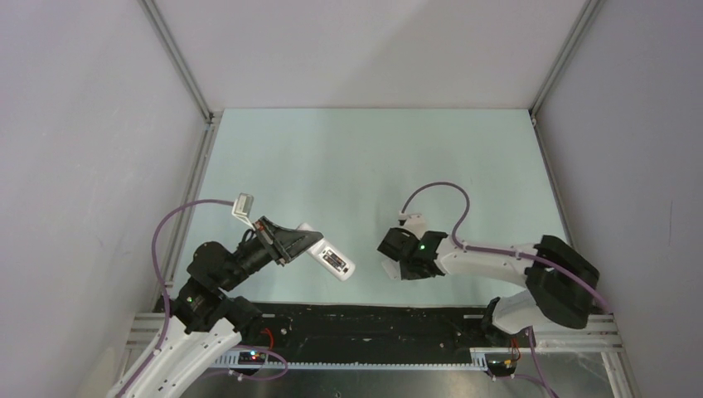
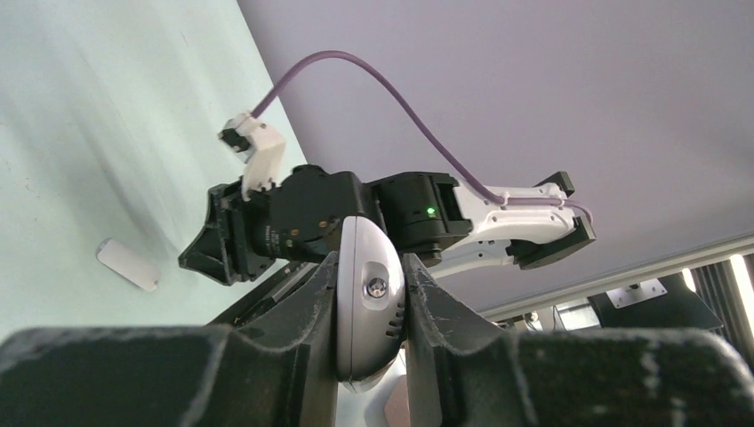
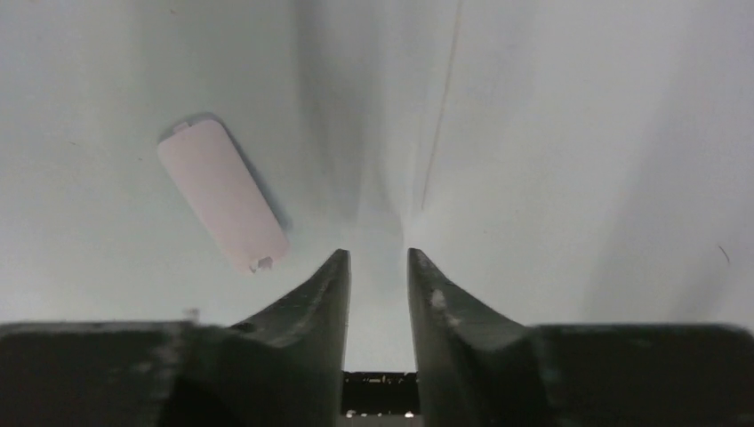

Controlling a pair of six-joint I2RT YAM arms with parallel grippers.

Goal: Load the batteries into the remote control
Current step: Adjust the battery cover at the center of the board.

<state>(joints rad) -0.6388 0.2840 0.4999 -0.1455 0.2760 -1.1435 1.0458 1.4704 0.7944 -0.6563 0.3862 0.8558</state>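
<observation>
**Remote clamped in the left pincer, right pincer parted over the table**

We see the left pincer [image 2: 369, 260] clenched on the remote [image 1: 333, 262]. Its two black, rough-grained fingers [image 2: 307, 311] press the sides of the smooth white shell. From above, the remote is a slim oblong with rounded ends, sticking out of the pincer toward 4 o'clock. It sits over the near part of the table [image 1: 373, 157], at about 7 o'clock from the table's middle, and an open battery compartment shows in its upper face. In the left wrist view its glossy domed end shows a small metallic dot and a few short slits.

The right pincer [image 3: 378, 253] sits at about 5 o'clock from the table's middle, facing the remote. Its tapered dark fingers stand slightly apart with nothing between them, over the matte, pale green surface. A flat white cover [image 3: 222, 191], oblong with rounded ends, lies on the table at 10 o'clock from those fingertips, apart from them. A purple cable [image 2: 373, 80] arcs over the black-and-white right arm [image 2: 498, 218].
</observation>
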